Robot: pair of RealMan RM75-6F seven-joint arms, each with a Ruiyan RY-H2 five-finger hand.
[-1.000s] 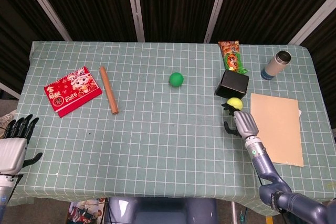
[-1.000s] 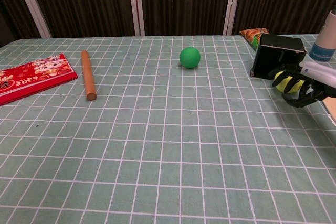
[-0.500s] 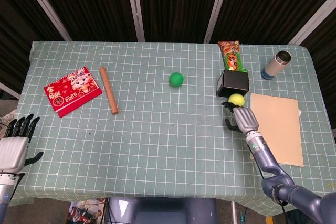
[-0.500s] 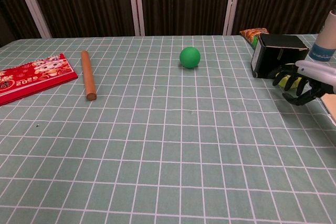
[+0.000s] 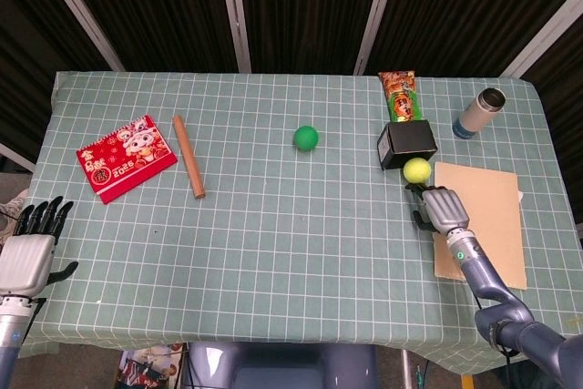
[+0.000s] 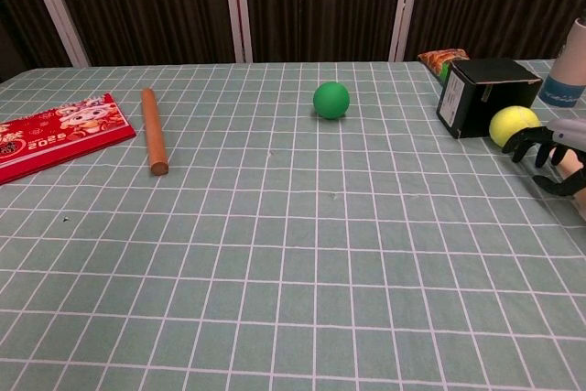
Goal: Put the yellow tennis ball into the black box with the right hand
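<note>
The yellow tennis ball [image 5: 416, 168] [image 6: 513, 125] lies on the tablecloth, right beside the near right corner of the black box [image 5: 407, 142] [image 6: 485, 96]. The box lies on its side at the right of the table. My right hand [image 5: 444, 209] [image 6: 554, 151] is just behind the ball on the near side, fingers spread and pointing at it, gripping nothing. Its fingertips [image 6: 525, 140] are very close to the ball. My left hand [image 5: 27, 257] hangs off the table's near left corner with fingers apart, holding nothing; the chest view does not show it.
A green ball [image 5: 306, 138] sits mid-table. A wooden rod [image 5: 189, 156] and a red booklet [image 5: 126, 157] lie at the left. A snack packet [image 5: 402, 96] lies behind the box, a bottle [image 5: 479, 112] stands far right, and a wooden board [image 5: 480, 220] lies under my right forearm.
My right hand moved off the yellow ball and drew back to the right and toward the near edge. The ball now rests beside the box, which has turned slightly.
</note>
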